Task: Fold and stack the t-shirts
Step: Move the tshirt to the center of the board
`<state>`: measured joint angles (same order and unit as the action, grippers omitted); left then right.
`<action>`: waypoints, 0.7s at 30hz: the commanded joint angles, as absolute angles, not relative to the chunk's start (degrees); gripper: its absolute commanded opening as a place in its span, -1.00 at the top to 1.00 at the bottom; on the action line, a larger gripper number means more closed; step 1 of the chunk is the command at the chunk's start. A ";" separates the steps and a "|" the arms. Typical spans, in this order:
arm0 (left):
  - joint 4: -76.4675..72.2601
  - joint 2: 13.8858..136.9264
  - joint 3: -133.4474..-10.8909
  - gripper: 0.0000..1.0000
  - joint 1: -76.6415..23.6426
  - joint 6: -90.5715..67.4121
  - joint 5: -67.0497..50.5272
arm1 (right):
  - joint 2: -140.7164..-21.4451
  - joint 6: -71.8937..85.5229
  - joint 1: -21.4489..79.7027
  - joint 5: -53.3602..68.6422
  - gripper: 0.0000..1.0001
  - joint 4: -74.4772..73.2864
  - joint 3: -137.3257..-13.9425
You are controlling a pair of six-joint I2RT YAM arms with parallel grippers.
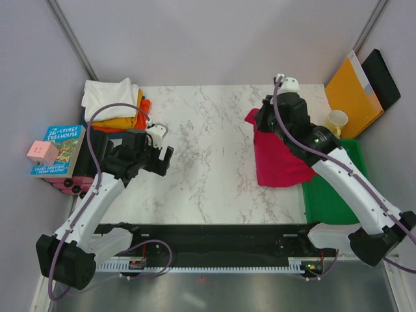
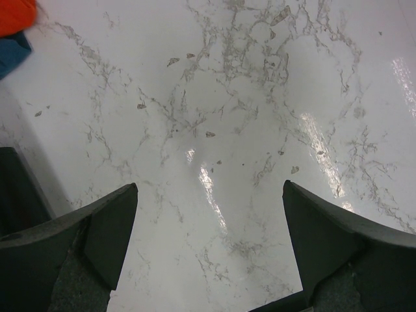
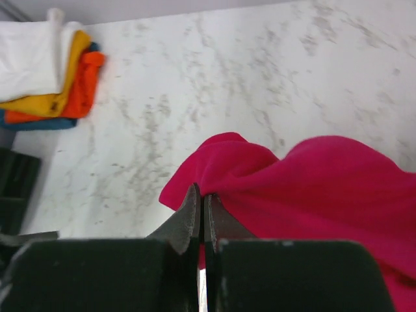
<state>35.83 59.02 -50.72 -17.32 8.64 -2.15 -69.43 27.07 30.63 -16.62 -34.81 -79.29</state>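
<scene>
While four folded t-shirts [image 1: 116, 104] (white, yellow-orange, orange, dark blue) sit stacked at the worktop's [image 1: 208, 175] far left corner, one crimson t-shirt [image 1: 279, 159] hangs at the right. The right pincer [image 3: 202, 198], its arm stretched forward, is clamped on a fold of it. The left pincer [image 2: 210, 188] hovers low, fingers wide apart.

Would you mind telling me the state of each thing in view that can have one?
Red t-shirt, unfolded and hanging, one edge pinched.
Folded t-shirts, stacked at the far left corner.
Left arm, jaws open, empty.
Right arm, jaws shut on the red t-shirt.
Book, closed, cover up.
Cup, upright.
</scene>
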 commanded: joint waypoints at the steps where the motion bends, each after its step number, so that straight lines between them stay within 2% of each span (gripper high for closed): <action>1: 34.45 58.01 -52.91 -0.99 -17.05 6.94 -3.08 | -74.78 24.26 39.36 -17.83 1.00 -29.53 -88.49; 8: 34.71 56.69 -52.91 -0.99 -16.00 7.03 -2.46 | -80.68 23.64 47.01 -20.03 1.00 -26.81 -91.14; 18: 34.45 57.48 -52.38 -0.99 -14.94 7.03 -3.07 | -89.37 27.07 48.69 -12.05 1.00 -23.38 -82.89; 19: 34.37 57.65 -52.38 -0.99 -14.94 6.94 -3.16 | -89.99 27.33 48.69 -11.52 0.84 -23.29 -82.71; 21: 34.28 58.44 -52.47 -0.99 -14.94 7.03 -3.60 | -90.44 28.12 48.78 -11.86 0.22 -23.99 -81.92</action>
